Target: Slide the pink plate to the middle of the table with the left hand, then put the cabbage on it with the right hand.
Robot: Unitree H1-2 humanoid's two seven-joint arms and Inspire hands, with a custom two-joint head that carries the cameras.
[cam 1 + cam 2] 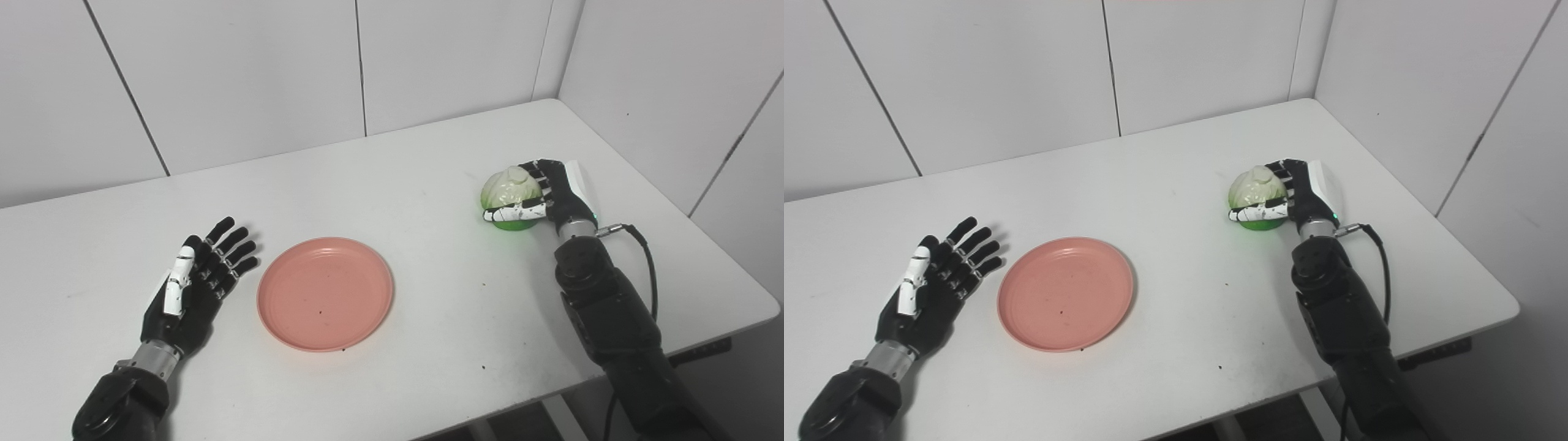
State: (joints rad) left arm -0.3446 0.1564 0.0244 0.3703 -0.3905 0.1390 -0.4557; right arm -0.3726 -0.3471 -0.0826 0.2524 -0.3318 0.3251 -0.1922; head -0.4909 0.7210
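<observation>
The pink plate [325, 293] lies flat on the white table [392, 177], a little left of the middle and toward the front. My left hand [196, 282] rests palm-up just left of the plate, open, fingers spread, not touching it. A pale green cabbage [509, 195] sits on the table at the right. My right hand [548, 196] wraps around the cabbage from its right side, with the thumb across its front and the fingers [538, 168] curled over its back.
Wall panels enclose the table at the back and right. The table's right edge [723, 245] runs close beside my right arm, and a cable [643, 245] loops off the wrist. Bare tabletop lies between the plate and the cabbage.
</observation>
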